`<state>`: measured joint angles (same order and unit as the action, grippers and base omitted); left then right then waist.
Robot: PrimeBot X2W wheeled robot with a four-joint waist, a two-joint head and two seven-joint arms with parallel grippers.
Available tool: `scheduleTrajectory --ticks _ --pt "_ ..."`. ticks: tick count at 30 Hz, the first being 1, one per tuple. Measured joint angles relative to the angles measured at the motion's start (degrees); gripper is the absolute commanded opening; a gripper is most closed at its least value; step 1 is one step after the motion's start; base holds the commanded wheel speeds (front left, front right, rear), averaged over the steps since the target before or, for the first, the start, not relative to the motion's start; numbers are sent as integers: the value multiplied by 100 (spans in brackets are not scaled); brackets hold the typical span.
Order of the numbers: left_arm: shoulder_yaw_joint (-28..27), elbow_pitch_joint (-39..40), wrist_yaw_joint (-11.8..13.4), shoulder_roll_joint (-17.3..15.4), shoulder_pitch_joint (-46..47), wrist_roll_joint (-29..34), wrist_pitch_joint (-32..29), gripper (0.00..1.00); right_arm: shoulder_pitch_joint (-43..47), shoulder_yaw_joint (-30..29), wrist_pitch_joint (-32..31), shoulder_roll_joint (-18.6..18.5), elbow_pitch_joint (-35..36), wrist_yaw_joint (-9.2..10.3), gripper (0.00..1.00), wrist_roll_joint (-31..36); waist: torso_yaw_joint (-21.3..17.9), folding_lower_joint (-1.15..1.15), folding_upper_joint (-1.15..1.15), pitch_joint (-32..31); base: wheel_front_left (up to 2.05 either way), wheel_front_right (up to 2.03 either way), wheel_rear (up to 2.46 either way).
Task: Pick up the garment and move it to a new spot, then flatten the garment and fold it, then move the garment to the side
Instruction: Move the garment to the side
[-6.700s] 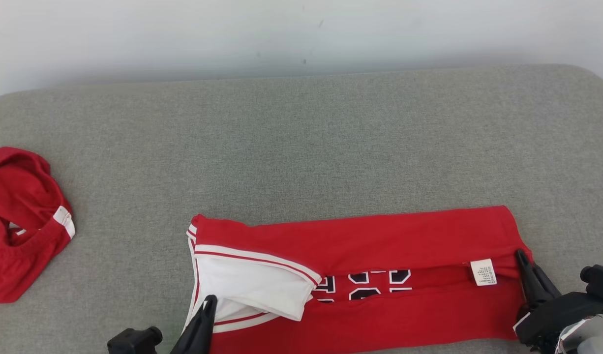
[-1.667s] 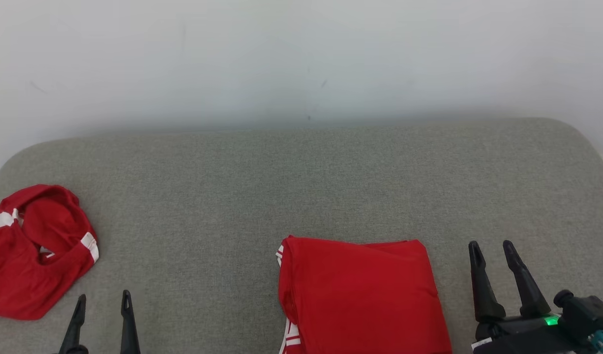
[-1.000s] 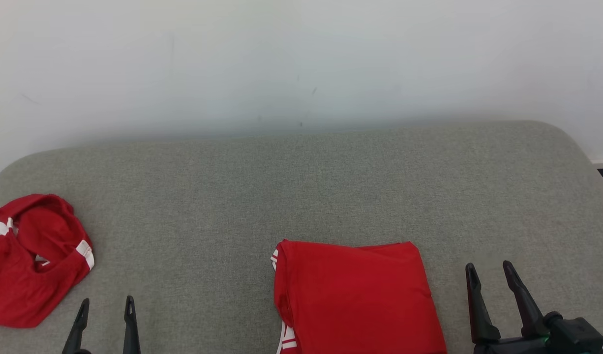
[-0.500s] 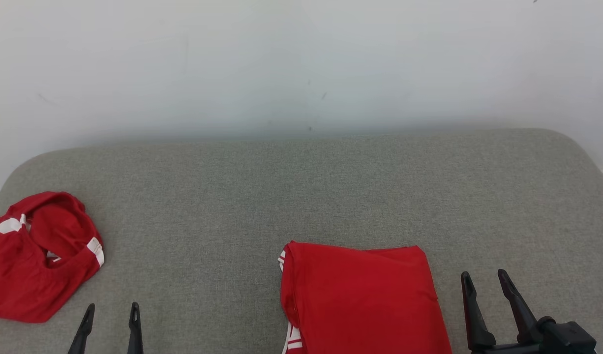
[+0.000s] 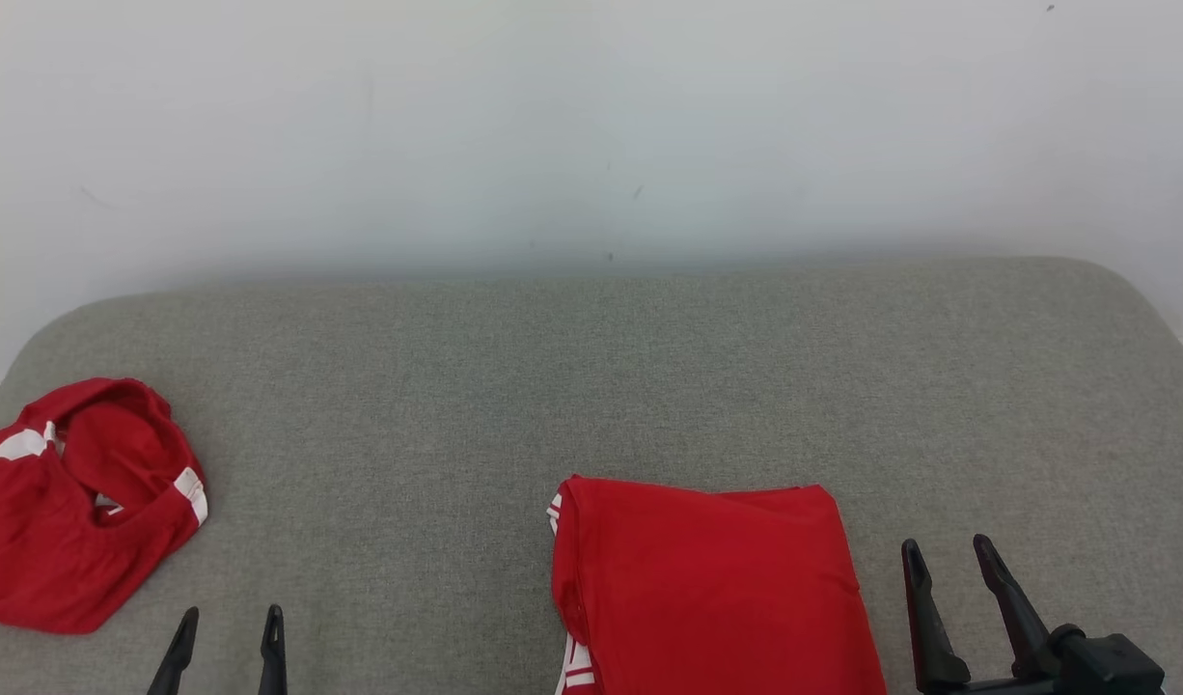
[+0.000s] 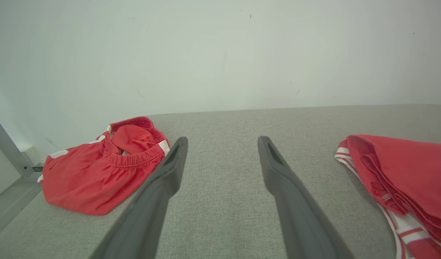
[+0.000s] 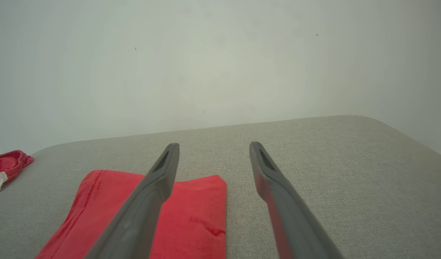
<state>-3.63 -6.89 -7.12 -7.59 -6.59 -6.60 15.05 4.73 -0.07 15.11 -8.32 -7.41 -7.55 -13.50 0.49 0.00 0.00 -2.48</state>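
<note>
While both stand open, the garment (image 5: 707,589) lies just left of your right end effector (image 5: 945,542), left end effector (image 5: 233,610) well apart

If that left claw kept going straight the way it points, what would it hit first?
The left gripper points over bare grey cushion, between the crumpled red shorts and the folded red garment, clear of both. The white wall looks first in line, unless its path dips into the cushion; depth is unclear.
</note>
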Motion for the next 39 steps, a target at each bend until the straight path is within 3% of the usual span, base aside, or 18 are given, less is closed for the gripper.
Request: scheduleTrajectory --ticks 23,39 --pt "31 -25 -27 -59 -24 -96 0 100 -26 59 1 -32 -245 0 100 0 23 0 0 -27 0 0 0" --pt "75 -129 -29 35 71 56 0 100 -1208 582 -349 -291 -2338 0 100 -170 212 1 0 142 0 0 0"
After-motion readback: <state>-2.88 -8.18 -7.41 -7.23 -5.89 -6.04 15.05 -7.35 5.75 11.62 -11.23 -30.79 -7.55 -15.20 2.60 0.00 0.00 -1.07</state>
